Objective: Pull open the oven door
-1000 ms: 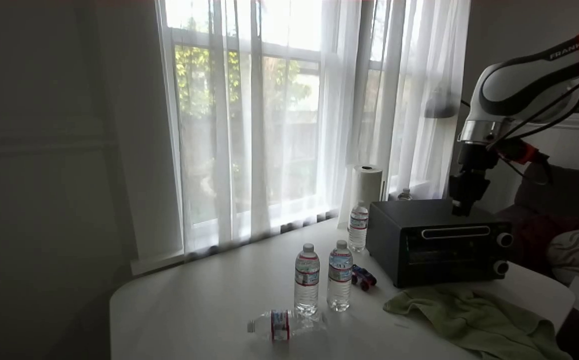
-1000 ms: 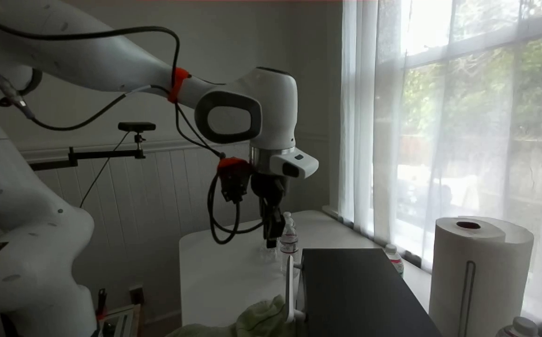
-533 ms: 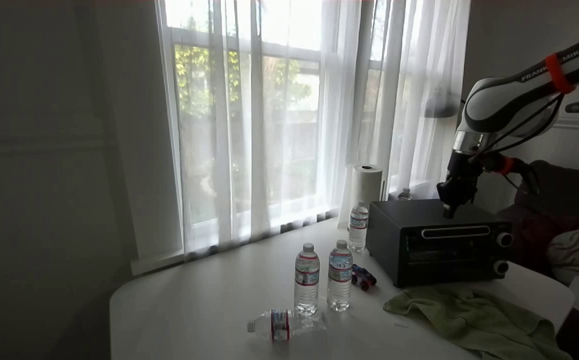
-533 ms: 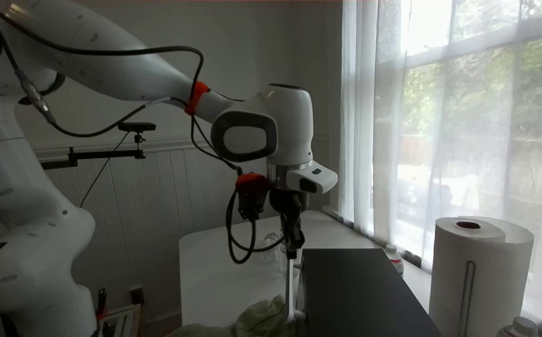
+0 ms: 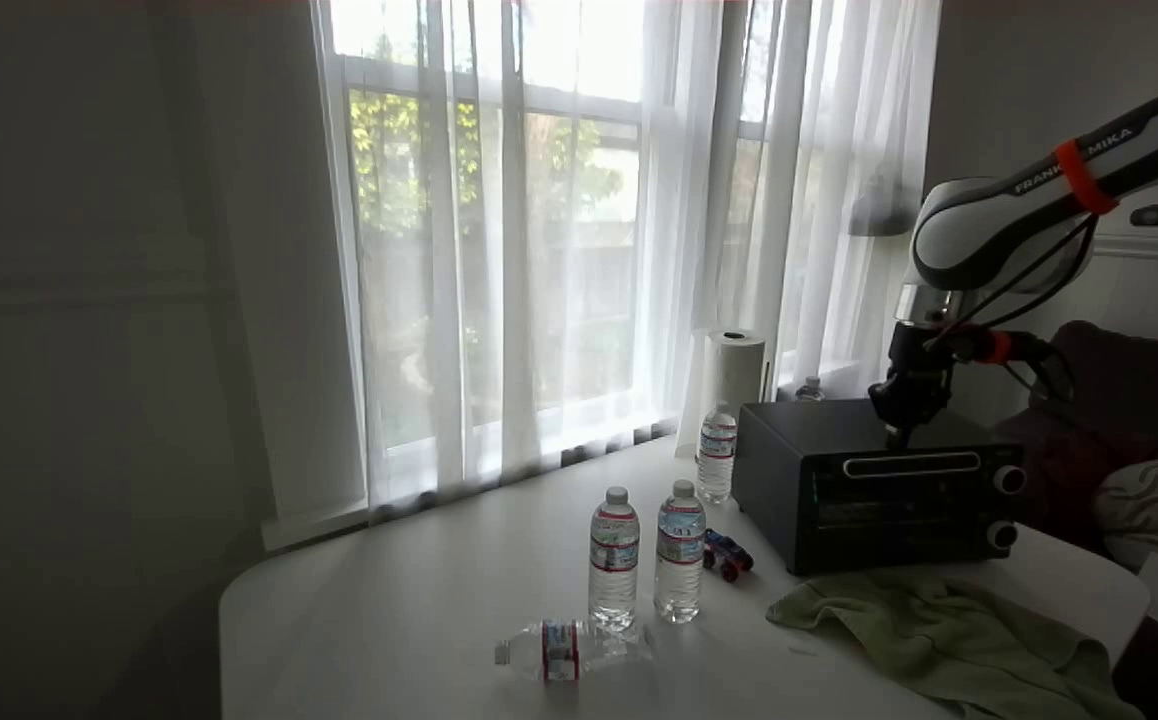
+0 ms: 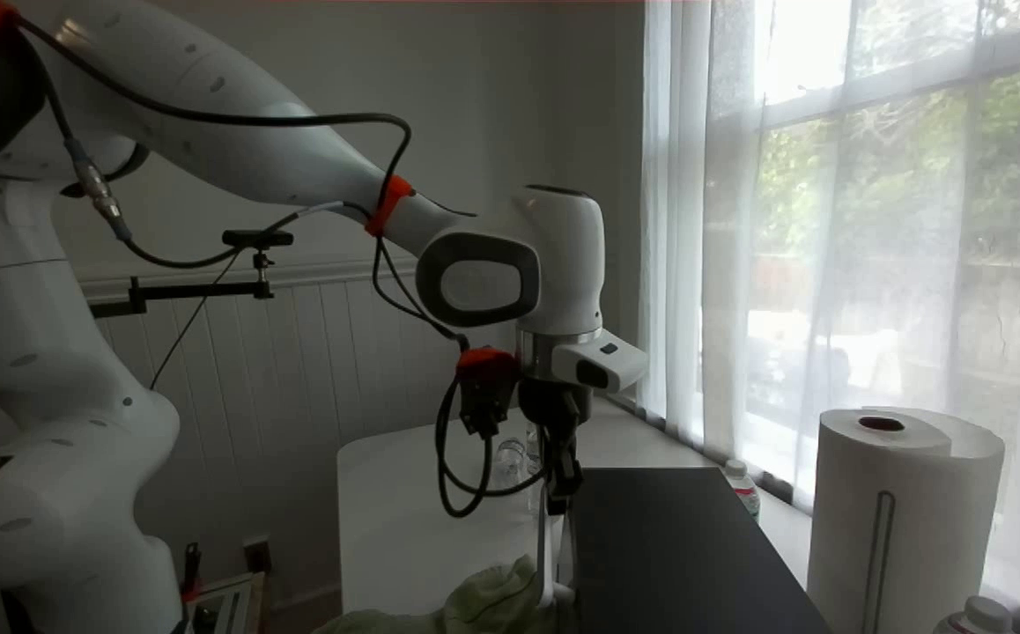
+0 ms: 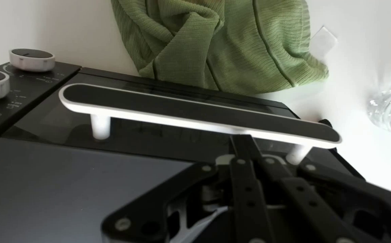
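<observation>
The oven door (image 5: 904, 510) is closed on the front of the black toaster oven. Its handle bar (image 5: 911, 463) runs along the top; in the wrist view the handle (image 7: 195, 109) has a black face and white edge on two posts. The door's dark glass (image 7: 161, 135) shows behind it. My gripper (image 5: 897, 440) is shut with nothing between its fingers. In the wrist view its tips (image 7: 241, 138) are at the handle's inner edge, above the gap between handle and door, nearer one post. In an exterior view the gripper (image 6: 557, 506) is over the handle's far end; contact cannot be told.
A green towel (image 5: 949, 640) lies before the oven. Two upright bottles (image 5: 614, 560) (image 5: 679, 555), a lying bottle (image 5: 564, 650) and a toy car (image 5: 728, 555) are on the table. Another bottle (image 5: 717, 455) and a paper towel roll (image 6: 902, 519) stand beside and behind the oven.
The gripper has come down and moved toward the oven, from in front of and above the handle to right at it. The door has stayed closed.
</observation>
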`<state>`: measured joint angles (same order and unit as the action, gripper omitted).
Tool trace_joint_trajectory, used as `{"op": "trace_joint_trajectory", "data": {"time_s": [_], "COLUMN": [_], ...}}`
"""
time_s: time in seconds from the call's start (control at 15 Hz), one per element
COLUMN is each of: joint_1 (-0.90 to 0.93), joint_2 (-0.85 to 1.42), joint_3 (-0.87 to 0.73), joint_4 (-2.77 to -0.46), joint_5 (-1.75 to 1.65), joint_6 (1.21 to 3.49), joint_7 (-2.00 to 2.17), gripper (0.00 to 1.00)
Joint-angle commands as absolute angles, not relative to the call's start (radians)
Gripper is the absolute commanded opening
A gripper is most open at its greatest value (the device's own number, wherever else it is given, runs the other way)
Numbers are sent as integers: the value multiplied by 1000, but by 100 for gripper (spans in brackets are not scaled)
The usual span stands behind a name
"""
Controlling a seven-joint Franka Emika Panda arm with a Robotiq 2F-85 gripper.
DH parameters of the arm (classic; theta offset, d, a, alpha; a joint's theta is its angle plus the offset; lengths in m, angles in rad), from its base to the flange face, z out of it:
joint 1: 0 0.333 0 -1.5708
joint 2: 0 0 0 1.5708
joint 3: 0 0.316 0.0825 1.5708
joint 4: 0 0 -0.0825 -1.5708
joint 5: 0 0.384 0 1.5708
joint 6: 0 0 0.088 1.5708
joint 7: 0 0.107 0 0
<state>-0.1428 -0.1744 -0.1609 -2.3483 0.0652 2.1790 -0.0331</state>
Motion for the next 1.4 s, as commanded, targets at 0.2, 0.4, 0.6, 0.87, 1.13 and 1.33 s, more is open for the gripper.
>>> {"op": "trace_joint_trajectory", "data": {"time_s": [0.2, 0.4, 0.6, 0.87, 1.13, 1.33], "joint_1": [-152, -150, -150, -149, -148, -149], "joint_2": [-150, -143, -132, -116, -96, -78], "joint_3": [-156, -157, -156, -156, -155, -155], "joint_4": [-2318, -2305, -2298, -2299, -2308, -2320], "joint_5": [32, 41, 38, 43, 47, 44], "joint_6": [2114, 2048, 1995, 1934, 1889, 1863], "joint_7": [25, 38, 50, 61, 73, 88], "gripper": [0, 0, 0, 0, 0, 0]}}
